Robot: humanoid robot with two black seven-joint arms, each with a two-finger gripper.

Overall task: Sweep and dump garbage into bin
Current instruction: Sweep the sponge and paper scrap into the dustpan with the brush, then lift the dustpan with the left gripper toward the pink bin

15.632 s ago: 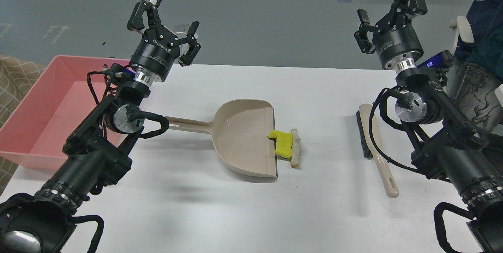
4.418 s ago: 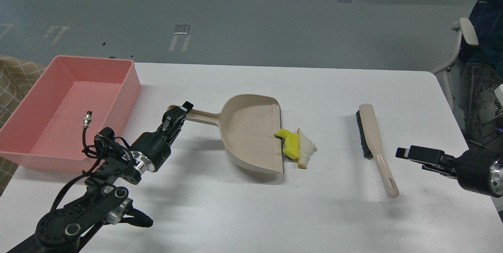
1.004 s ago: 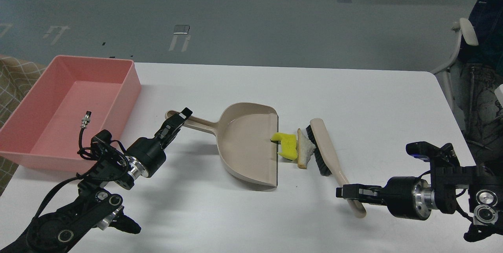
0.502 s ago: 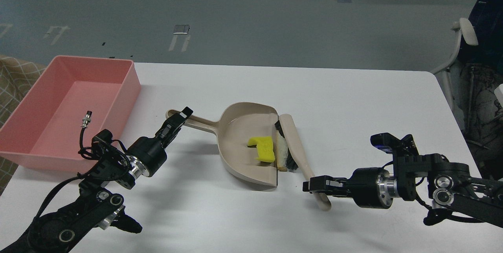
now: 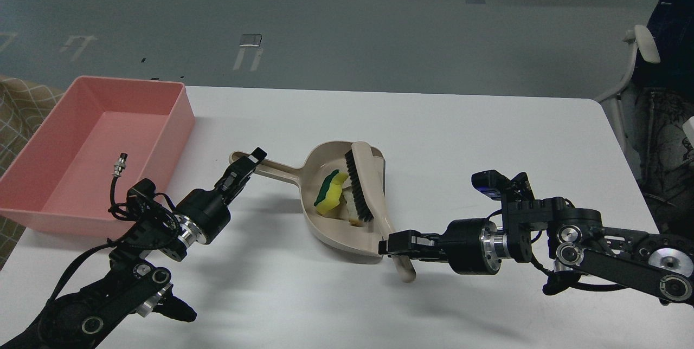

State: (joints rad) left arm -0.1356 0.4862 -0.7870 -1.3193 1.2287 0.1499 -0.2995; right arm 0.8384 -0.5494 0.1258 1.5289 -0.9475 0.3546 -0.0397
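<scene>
The yellow sponge chunk [image 5: 328, 198], now showing a green side, and the white bread slice [image 5: 347, 209] lie inside the beige dustpan [image 5: 331, 232] at mid-table. My right gripper [image 5: 399, 245] is shut on the handle of the beige brush [image 5: 371, 186], whose black bristles press against the garbage inside the pan. My left gripper [image 5: 246, 163] is shut on the dustpan handle [image 5: 274, 167]. The pink bin [image 5: 179, 121] stands at the table's left edge, and it looks empty.
The white table [image 5: 488, 137] runs wide to the right of the pan. A grey office chair [image 5: 634, 62] stands beyond the right table edge. A loose cable connector [image 5: 120, 163] on my left arm hangs in front of the bin.
</scene>
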